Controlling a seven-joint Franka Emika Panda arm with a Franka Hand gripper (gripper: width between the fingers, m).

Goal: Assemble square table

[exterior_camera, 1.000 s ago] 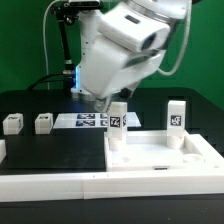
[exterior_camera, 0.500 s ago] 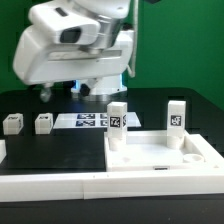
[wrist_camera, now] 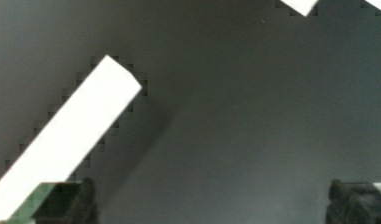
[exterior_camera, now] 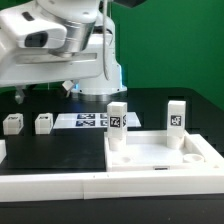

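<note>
Gripper (wrist_camera: 205,205) is hanging wide open and empty, and the loose legs (exterior_camera: 43,123) are sitting under the arm (exterior_camera: 60,45) on the exterior view's left, well apart from the square top (exterior_camera: 150,155).

You have the white tabletop (exterior_camera: 150,153) lying flat in the lower right of the exterior view. On its far edge, the first upright leg (exterior_camera: 117,122) stands at the left corner and the second upright leg (exterior_camera: 176,117) near the right corner, each facing you with a black-and-white tag. At mid-left, well apart from the top, the outer loose leg (exterior_camera: 12,124) and inner loose leg (exterior_camera: 43,123) sit near each other.
</note>
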